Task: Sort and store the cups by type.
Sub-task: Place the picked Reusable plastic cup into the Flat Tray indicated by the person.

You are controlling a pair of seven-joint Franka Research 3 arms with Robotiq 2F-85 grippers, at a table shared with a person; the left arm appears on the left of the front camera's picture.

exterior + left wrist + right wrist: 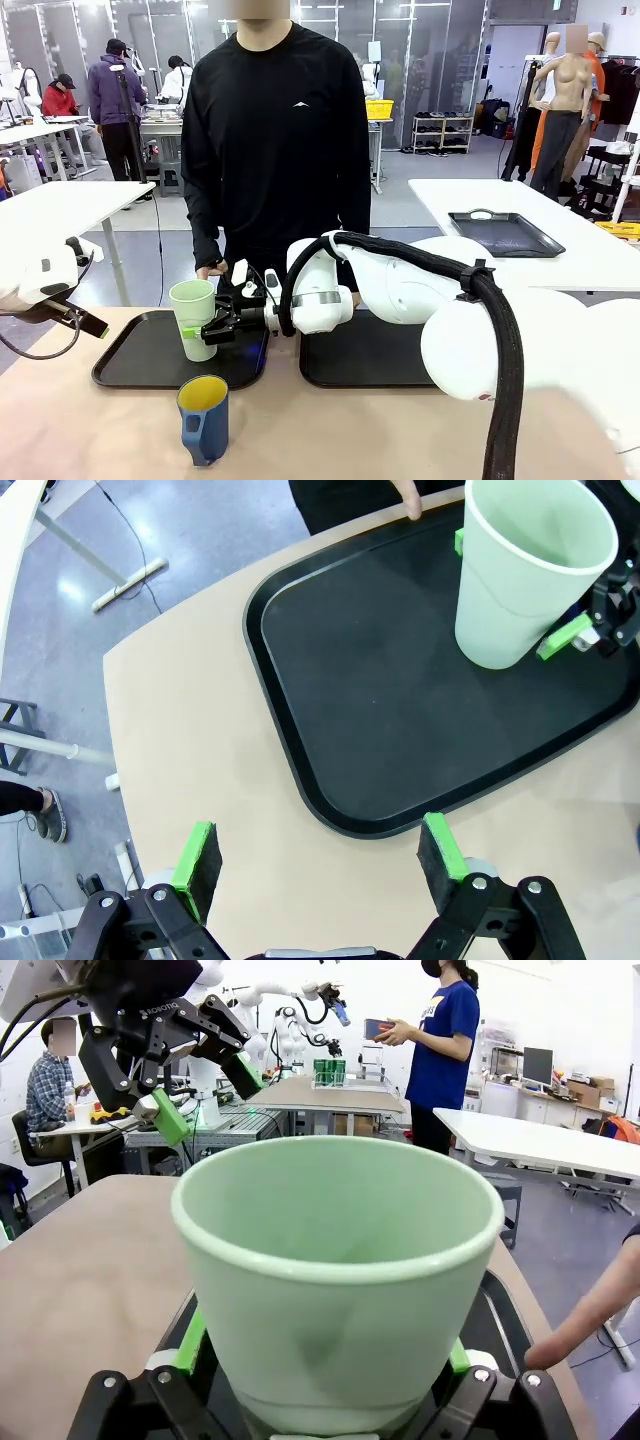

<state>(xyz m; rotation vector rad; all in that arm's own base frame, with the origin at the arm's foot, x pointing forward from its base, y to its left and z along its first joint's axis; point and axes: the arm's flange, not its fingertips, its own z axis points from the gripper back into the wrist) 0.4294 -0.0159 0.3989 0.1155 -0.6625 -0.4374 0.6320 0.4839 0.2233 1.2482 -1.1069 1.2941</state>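
Note:
A tall mint-green tumbler stands upright near the middle of the left black tray. My right gripper reaches in from the right and is open around it, one green pad on each side of the tumbler. In the right wrist view the tumbler sits between the pads. The blue mug, yellow inside, stands on the bare table in front of the tray, handle toward me. My left gripper hangs open above the table's left end, short of the tray, holding nothing.
A second black tray lies to the right, partly under my right arm. The person stands at the far edge with a hand resting by the left tray's back rim. My left gripper hovers high over the table's left end.

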